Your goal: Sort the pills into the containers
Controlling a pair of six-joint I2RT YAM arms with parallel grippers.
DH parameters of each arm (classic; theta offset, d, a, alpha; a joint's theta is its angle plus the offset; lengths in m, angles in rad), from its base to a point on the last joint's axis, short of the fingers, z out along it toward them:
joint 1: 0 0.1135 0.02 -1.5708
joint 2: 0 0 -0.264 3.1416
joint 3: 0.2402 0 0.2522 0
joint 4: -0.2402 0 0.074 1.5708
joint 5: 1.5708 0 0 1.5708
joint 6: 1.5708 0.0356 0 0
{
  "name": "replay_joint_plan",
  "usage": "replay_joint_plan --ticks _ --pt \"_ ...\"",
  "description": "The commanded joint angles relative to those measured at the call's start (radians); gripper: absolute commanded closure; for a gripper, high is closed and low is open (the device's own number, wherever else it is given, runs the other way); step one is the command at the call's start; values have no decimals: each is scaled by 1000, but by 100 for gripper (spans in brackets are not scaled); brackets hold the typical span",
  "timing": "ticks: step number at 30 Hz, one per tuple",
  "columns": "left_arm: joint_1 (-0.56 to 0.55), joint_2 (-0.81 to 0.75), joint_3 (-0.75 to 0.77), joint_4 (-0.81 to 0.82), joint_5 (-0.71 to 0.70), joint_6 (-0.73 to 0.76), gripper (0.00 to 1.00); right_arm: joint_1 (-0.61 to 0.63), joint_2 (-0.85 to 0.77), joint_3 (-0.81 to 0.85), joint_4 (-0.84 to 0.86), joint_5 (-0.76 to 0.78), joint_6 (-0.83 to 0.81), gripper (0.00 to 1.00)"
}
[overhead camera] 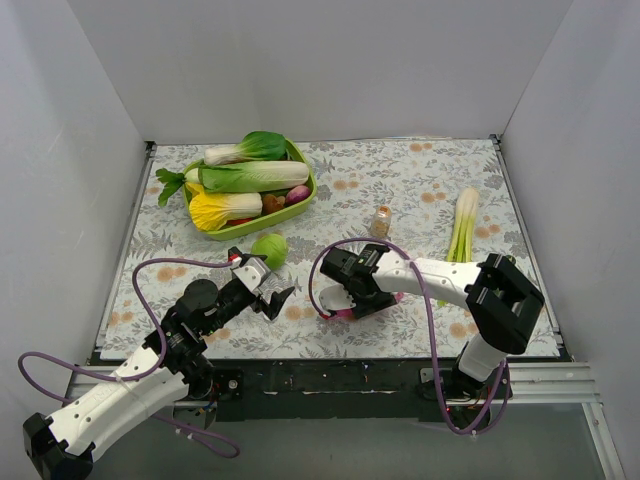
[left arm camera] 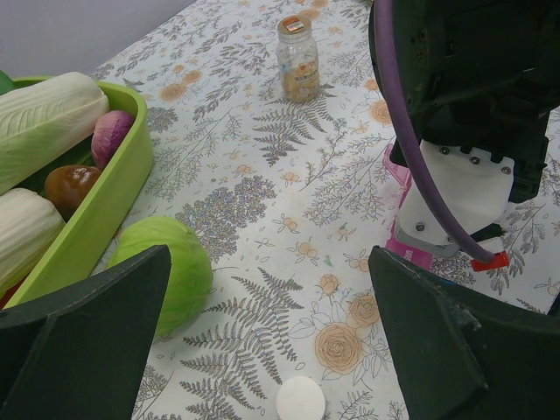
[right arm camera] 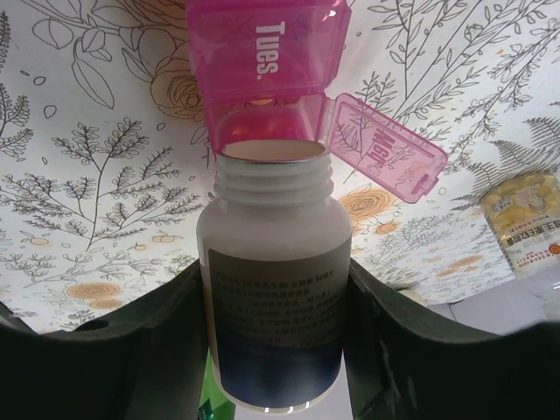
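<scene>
The pink pill organiser (right arm camera: 262, 44) lies on the flowered cloth. Its "Tues." compartment is closed and the one beside it has its lid (right arm camera: 385, 144) flipped open. My right gripper (right arm camera: 273, 271) is shut on an uncapped white bottle (right arm camera: 273, 297), tipped with its mouth right at the open compartment. No pills show clearly. In the top view the right gripper (overhead camera: 348, 290) hangs over the organiser (overhead camera: 345, 313). My left gripper (overhead camera: 272, 292) is open and empty, high over the cloth, with a white round cap (left arm camera: 300, 401) seen between its jaws (left arm camera: 269, 289). The organiser (left arm camera: 404, 238) shows partly under the right gripper.
A small clear jar (overhead camera: 381, 222) stands behind the organiser. A green ball-shaped vegetable (overhead camera: 269, 248) lies next to the left gripper. A green tray (overhead camera: 300, 205) of vegetables sits at the back left. A leek (overhead camera: 462, 228) lies at the right.
</scene>
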State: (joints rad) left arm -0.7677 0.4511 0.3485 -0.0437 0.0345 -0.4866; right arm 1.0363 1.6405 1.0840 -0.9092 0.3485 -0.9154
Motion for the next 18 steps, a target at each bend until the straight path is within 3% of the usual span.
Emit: replay_joint_plan --ticks 1,18 --pt "4 3 -8 8 8 11 2 8 12 39 -45 7 -8 99" --pt "4 -2 -9 5 8 11 2 11 12 47 -42 6 1 99"
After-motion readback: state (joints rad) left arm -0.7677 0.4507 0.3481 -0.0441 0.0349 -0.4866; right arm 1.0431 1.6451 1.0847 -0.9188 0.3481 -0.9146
